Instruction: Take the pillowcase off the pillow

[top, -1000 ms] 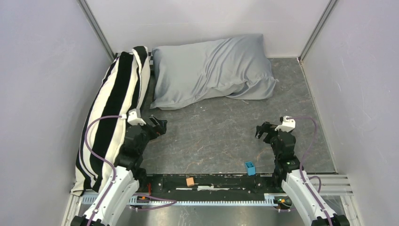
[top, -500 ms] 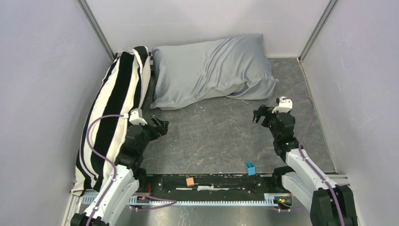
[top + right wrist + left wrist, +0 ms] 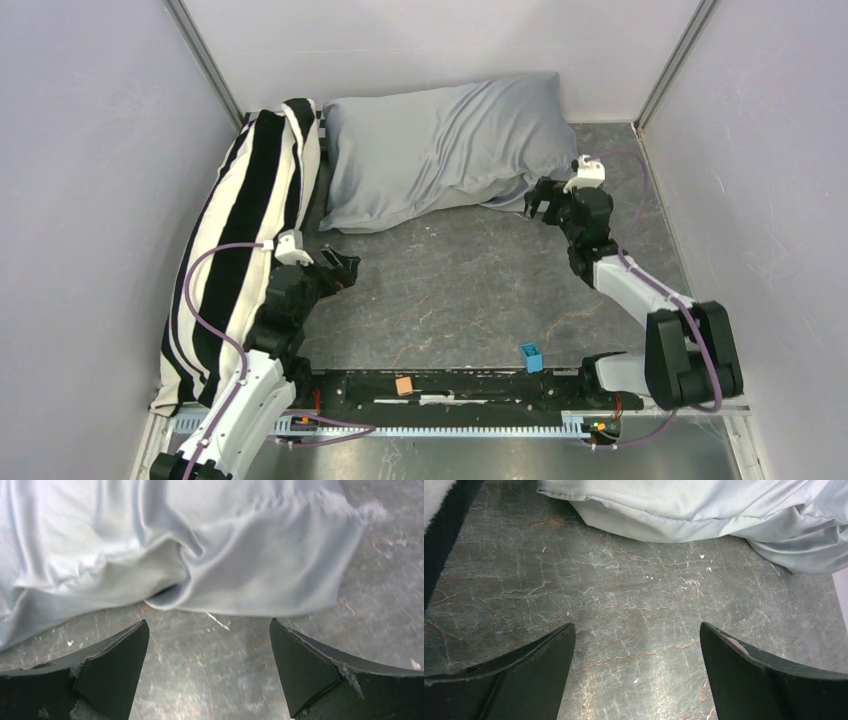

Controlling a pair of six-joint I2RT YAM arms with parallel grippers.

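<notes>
Stripes first: a long black-and-white striped pillow lies along the left wall, and beside it the left hand hangs open over the bare bench, holding nothing. Further right, at the back, sits the blue-grey pillowcase with the pillow hidden inside — the cloth looks soft, thin and a bit slippery, so I think it will bunch and slide. The right hand is wide open too, just by the floppy flap at the right end — likely the best spot to pinch, cloth only, not the stuffing.
</notes>
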